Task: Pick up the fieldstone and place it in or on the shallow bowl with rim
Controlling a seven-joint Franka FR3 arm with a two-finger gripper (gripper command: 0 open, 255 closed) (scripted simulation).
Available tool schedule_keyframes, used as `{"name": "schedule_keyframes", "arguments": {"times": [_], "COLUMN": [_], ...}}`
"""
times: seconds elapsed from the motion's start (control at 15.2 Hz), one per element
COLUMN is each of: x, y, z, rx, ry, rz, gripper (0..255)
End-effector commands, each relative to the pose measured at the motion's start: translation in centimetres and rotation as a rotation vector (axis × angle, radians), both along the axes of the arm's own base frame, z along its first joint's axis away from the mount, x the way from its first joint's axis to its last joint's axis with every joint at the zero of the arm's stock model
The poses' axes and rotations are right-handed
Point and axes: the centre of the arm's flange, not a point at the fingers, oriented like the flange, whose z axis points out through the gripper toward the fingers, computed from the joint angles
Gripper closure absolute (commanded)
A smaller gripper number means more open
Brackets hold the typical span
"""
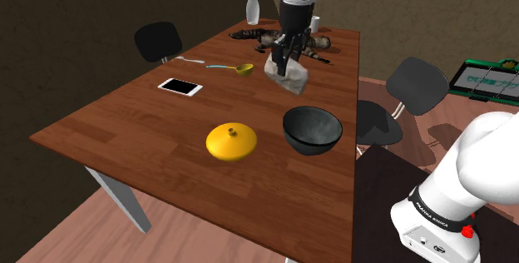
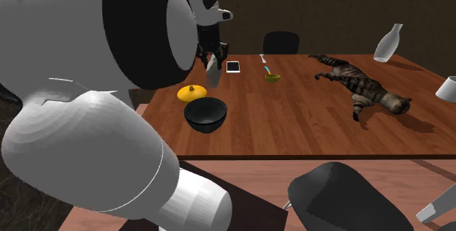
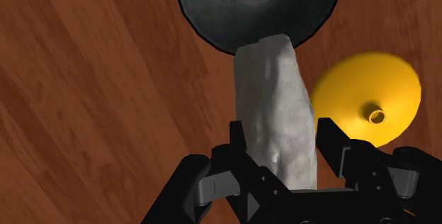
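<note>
A pale grey-white fieldstone [image 1: 289,78] hangs above the wooden table [image 1: 125,120], clasped between the fingers of my black gripper [image 1: 287,60]. In the wrist view the gripper [image 3: 282,134] is shut on the stone [image 3: 276,95], whose far end overlaps the rim of the dark grey bowl [image 3: 258,6]. The bowl [image 1: 312,128] stands on the table nearer the stand than the stone. In the second exterior view the stone [image 2: 213,74] hangs under the gripper [image 2: 210,52], beyond the bowl [image 2: 205,114].
A yellow domed lid-like piece [image 1: 232,142] lies beside the bowl. A phone [image 1: 180,86], a yellow-bowled spoon [image 1: 235,69], a striped cat [image 2: 362,87] and a white bottle [image 1: 253,7] occupy the far part of the table. Dark chairs [image 1: 158,40] stand around it.
</note>
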Motion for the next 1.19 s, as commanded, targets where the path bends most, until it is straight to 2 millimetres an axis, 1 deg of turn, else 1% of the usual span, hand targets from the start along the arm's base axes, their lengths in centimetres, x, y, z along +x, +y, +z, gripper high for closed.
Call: {"name": "schedule_keyframes", "arguments": {"times": [0.0, 0.33, 0.4, 1.12], "x": [-2.6, -9.1, -11.1, -11.1], "y": [-0.7, -1.7, -2.0, -2.0], "z": [0.3, 0.7, 0.8, -5.0], "rx": [0.001, 0.001, 0.001, 0.001], "ry": [-0.001, -0.001, -0.001, -0.001], "rz": [0.000, 0.000, 0.000, 0.000], "gripper": [255, 255, 255, 255]}}
